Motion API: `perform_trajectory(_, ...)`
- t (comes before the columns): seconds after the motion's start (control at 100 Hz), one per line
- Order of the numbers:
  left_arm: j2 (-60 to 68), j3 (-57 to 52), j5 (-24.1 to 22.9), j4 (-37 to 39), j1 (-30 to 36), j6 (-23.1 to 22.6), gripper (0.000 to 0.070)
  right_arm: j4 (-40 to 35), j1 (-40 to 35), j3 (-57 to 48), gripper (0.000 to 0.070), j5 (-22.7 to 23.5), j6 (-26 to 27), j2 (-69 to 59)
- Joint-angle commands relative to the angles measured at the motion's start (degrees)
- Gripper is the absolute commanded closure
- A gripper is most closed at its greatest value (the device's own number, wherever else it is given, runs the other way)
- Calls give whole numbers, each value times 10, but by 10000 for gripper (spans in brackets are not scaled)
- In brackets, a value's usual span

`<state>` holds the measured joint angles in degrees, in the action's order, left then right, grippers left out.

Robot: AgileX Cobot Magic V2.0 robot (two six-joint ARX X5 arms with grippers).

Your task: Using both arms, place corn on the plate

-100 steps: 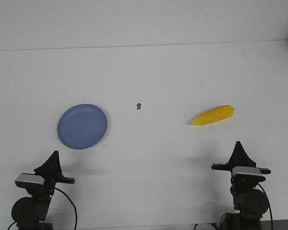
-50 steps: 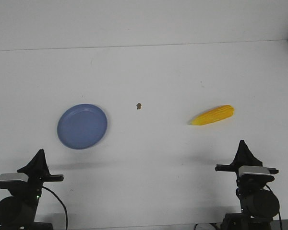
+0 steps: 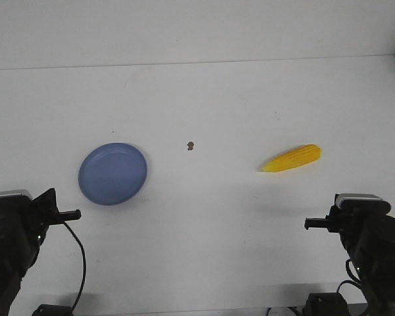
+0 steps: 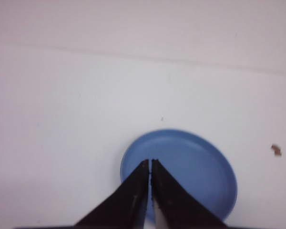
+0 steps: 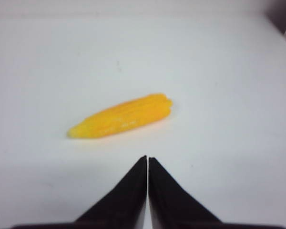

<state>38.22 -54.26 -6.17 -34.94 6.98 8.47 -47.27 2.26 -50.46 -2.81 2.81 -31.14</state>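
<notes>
The left gripper [image 4: 150, 164] has its two black tips pressed together, holding nothing, and it points at the blue plate [image 3: 112, 173]. The right gripper [image 5: 147, 161] is pinched together too (also holding nothing) and points at the yellow corn [image 3: 291, 158]. The corn lies flat on the white table [image 3: 204, 99], well apart from the plate, with a tiny brown crumb [image 3: 191, 145] between them.

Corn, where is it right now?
In the front view the corn lies on the right side of the white table, far from the blue plate on the left. It sits just ahead of the right gripper, untouched.
</notes>
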Motion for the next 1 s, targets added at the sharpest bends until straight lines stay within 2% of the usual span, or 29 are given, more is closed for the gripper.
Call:
perform_trajectory(0.0,39,-33,-2,-37,0,-3,688,2,0,-23,687,0,-2,-23)
perform_trajectory(0.11,83,-61,-2,-71,0,-3,688,19,0,-29,687,1,9,-38)
perform_trajectory(0.31,101,-63,-2,-60,0,-3,688,19,0,-29,687,35,16,-38)
perform_trajectory(0.6,84,-63,-2,-57,0,-3,687,18,0,-29,687,35,16,-38)
perform_trajectory(0.67,81,-63,-2,-56,0,-2,666,18,0,-29,685,35,16,-38)
perform_trajectory(0.7,81,-63,-2,-56,0,0,618,18,0,-29,680,37,16,-38)
perform_trajectory(0.73,81,-63,-2,-57,0,1,530,18,0,-29,648,44,15,-38)
perform_trajectory(0.76,81,-63,-2,-57,0,2,409,17,0,-29,571,49,15,-38)
perform_trajectory(0.81,81,-63,-2,-57,0,2,192,18,0,-29,365,57,15,-38)
perform_trajectory(0.84,81,-63,-2,-57,0,1,113,18,0,-29,239,59,15,-38)
perform_trajectory(0.86,81,-63,-2,-57,0,0,96,18,0,-29,175,59,15,-38)
perform_trajectory(0.89,81,-63,-2,-57,0,-1,107,18,0,-29,117,59,15,-38)
perform_trajectory(0.99,81,-63,-2,-57,0,0,121,18,0,-29,107,59,15,-38)
